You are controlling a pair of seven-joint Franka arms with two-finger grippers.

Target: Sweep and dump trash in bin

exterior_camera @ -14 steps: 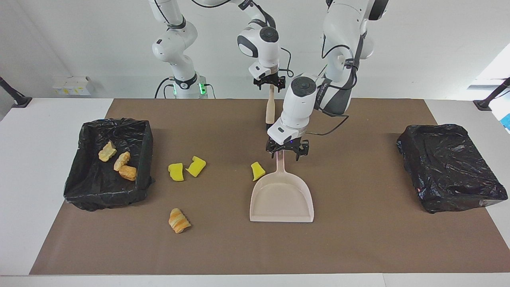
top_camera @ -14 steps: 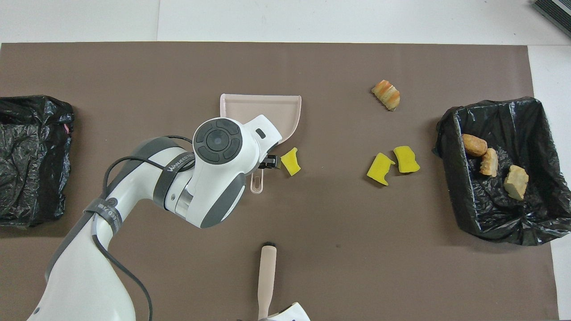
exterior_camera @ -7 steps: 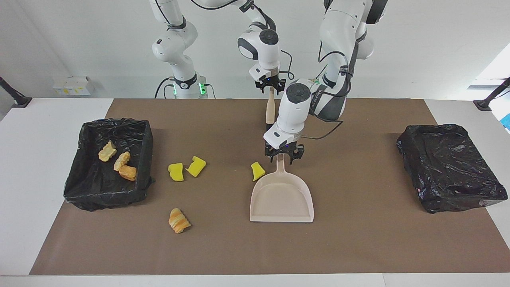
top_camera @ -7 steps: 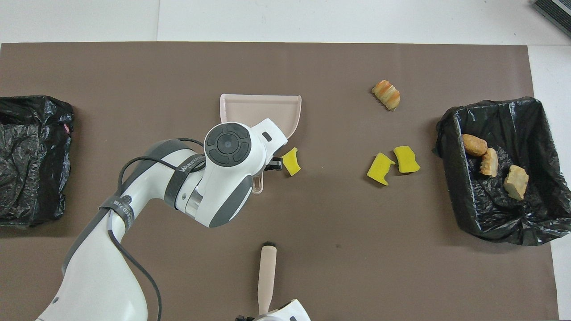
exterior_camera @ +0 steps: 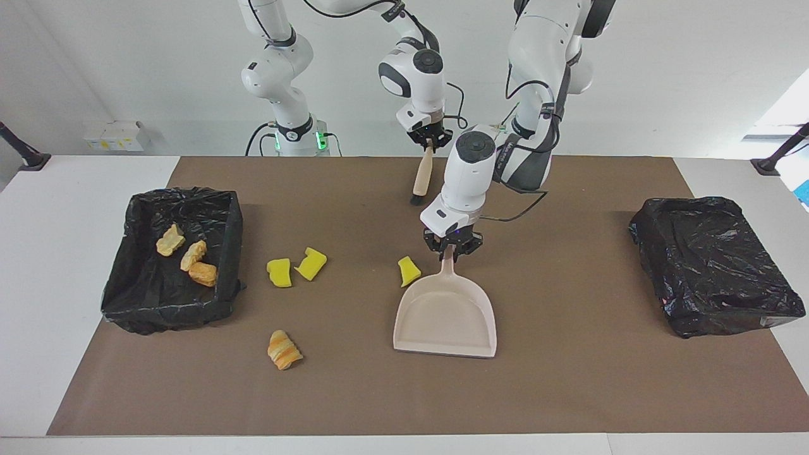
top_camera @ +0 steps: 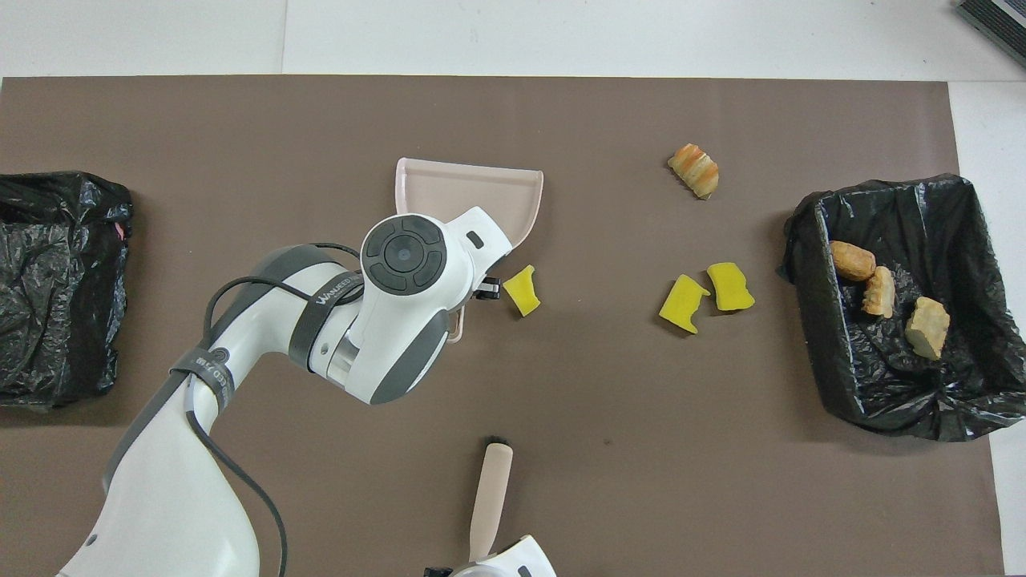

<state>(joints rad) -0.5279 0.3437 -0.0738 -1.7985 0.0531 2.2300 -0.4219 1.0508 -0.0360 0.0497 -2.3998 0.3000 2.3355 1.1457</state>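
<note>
My left fingers (exterior_camera: 450, 251) have just closed on the dustpan (exterior_camera: 445, 316) handle and my right fingers (exterior_camera: 430, 142) on the brush (exterior_camera: 420, 177) (both now tilted), so sweeping the nearest yellow sponge (exterior_camera: 409, 270) beside the pan can begin.

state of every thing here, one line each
left gripper: shut on dustpan handle
right gripper: shut on brush
dustpan: empty, on the mat
brush: tilted, tip at the mat
bin with pastries: holds three pieces
other bin: nothing seen inside
loose trash: four pieces unswept
</note>
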